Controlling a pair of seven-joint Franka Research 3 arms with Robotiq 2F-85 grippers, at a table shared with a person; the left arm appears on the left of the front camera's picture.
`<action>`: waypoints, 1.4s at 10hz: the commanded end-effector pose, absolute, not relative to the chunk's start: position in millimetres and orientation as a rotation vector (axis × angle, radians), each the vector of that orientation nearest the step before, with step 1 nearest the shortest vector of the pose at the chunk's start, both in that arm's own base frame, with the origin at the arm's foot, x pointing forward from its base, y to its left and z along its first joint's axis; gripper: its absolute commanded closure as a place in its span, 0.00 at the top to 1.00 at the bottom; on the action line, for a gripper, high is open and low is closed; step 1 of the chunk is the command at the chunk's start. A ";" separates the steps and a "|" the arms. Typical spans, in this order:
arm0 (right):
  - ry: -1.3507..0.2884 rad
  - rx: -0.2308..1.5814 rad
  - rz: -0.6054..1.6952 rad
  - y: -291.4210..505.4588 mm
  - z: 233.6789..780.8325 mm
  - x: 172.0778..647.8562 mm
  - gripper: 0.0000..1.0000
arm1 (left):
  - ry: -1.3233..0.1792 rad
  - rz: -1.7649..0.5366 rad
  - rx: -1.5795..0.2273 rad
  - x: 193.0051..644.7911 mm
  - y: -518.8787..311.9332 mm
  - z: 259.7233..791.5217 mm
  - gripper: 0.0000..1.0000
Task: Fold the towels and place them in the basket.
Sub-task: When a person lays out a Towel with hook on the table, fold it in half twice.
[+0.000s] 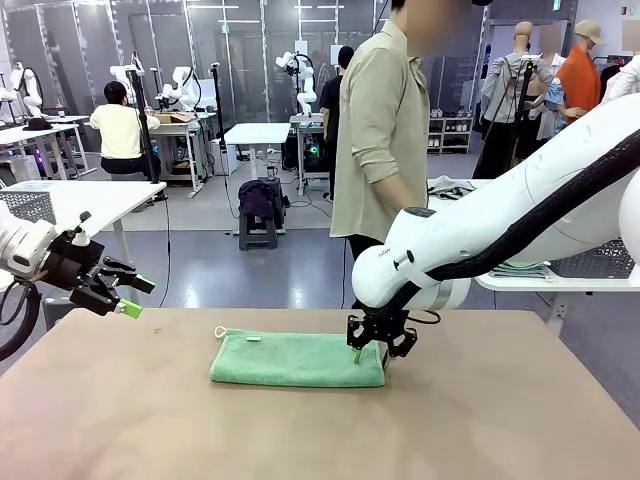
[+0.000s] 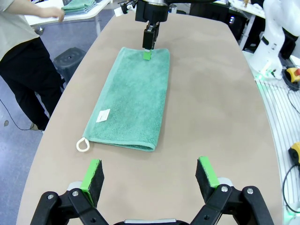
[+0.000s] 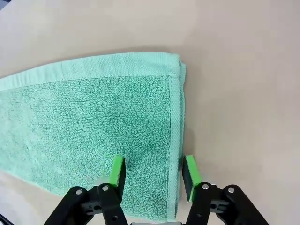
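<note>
Green terry towel [image 1: 297,358] lies flat at mid-frame of the front view on the brown table [image 1: 520,410]. It looks already doubled lengthwise, with the white loop [image 2: 82,145] at its lower left corner in the left wrist view.

Right gripper [image 1: 372,352] is down on the towel's right end in the front view. In the right wrist view its fingers [image 3: 117,171] stand apart, straddling the hemmed short edge near the bottom of the frame. No cloth is bunched between them, so I judge nothing is pinched yet.

Left gripper [image 1: 135,298] hovers at the left edge of the front view, off the cloth, with fingers spread wide and nothing between them.

Step in hand, as judged: take the short end for the next fold.
- Before you close, check that both layers sit between the pads, because the hem is thick and a top layer taken alone would peel away.
- Grip just inside the hem, not on its outer lip.
- Lift low and carry the end straight toward the loop end, keeping the long edges in line.
- Bring the left gripper down to pin the far end if the towel starts to drag.
</note>
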State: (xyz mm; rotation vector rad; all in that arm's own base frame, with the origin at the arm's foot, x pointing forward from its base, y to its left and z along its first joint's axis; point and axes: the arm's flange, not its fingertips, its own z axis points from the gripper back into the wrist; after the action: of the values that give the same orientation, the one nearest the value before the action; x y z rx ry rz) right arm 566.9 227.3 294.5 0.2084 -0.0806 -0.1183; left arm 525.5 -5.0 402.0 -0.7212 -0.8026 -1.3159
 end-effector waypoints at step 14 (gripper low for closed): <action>-0.099 0.096 -0.152 233.6 294.2 564.7 0.08 | -0.793 -1.314 -0.720 525.1 -4.1 402.5 1.00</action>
State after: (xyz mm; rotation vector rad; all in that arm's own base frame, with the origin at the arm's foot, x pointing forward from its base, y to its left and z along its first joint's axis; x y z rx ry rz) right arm 565.9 228.7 293.7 0.1466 -0.0948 -0.1186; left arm 525.5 -5.0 402.0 -0.7212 -0.8026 -1.3159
